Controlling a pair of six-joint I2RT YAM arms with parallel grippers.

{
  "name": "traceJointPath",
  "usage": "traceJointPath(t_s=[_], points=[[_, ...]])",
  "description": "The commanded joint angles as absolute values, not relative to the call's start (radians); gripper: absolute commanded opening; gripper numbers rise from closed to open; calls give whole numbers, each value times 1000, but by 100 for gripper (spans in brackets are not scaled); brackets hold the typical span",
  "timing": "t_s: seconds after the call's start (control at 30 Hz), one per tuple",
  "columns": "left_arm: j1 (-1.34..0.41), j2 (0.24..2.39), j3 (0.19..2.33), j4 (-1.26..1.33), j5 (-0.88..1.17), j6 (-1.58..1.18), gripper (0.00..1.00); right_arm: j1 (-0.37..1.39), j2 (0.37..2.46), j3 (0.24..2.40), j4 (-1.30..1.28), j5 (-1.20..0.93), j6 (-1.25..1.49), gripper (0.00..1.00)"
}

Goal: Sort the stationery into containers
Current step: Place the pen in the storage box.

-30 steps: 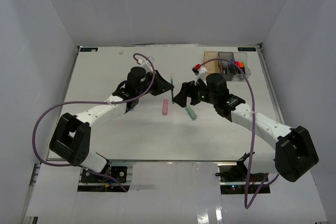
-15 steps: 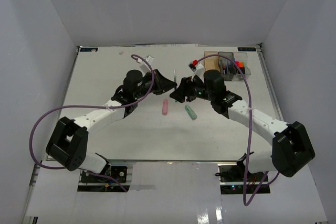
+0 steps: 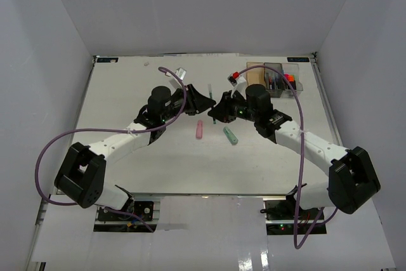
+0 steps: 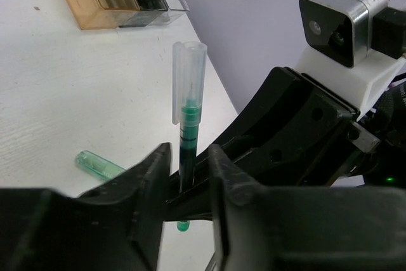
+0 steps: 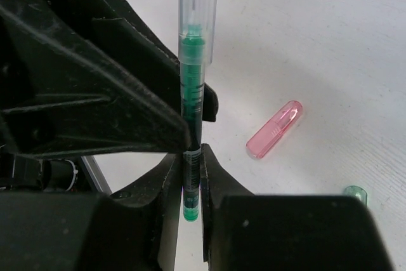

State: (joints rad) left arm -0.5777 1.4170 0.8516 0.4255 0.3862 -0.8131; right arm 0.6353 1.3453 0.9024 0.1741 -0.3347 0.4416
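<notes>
A thin green pen [image 3: 211, 102] with a clear cap stands upright above the table's middle, between both grippers. My right gripper [image 5: 191, 157] is shut on the pen's [image 5: 192, 93] lower barrel. My left gripper [image 4: 189, 157] is open around the same pen [image 4: 188, 118], with a small gap on each side. A pink stick [image 3: 200, 130] and a mint stick [image 3: 230, 136] lie on the table just below the grippers. The containers [image 3: 274, 79], amber, smoky grey and clear in a row, sit at the back right with highlighters and pens inside.
White walls close in the table on the left, the back and the right. The two arms meet nose to nose at mid-table, the right wrist's camera [image 4: 342, 17] close in front of my left gripper. Purple cables arc over both arms.
My right gripper has moved in and closed on the pen. The left gripper's jaws, shut on the pen before, have parted from it.
</notes>
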Motion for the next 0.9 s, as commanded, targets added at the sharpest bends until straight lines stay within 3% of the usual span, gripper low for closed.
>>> traceJointPath(t_s=[0.0, 0.2, 0.43, 0.67, 0.87], points=[[-581, 1365, 857, 411, 387, -789, 45, 641, 1351, 942, 173, -299, 425, 11], [-559, 1335, 888, 296, 331, -723, 73, 580, 1396, 977, 51, -196, 356, 9], [-387, 1304, 1008, 2, 258, -612, 92, 353, 1500, 1127, -129, -102, 233, 9], [-209, 1380, 1195, -291, 96, -422, 94, 183, 1716, 1425, -265, 77, 60, 8], [-198, 1348, 1071, -212, -41, -342, 94, 97, 1900, 1632, -314, 89, 12, 8]])
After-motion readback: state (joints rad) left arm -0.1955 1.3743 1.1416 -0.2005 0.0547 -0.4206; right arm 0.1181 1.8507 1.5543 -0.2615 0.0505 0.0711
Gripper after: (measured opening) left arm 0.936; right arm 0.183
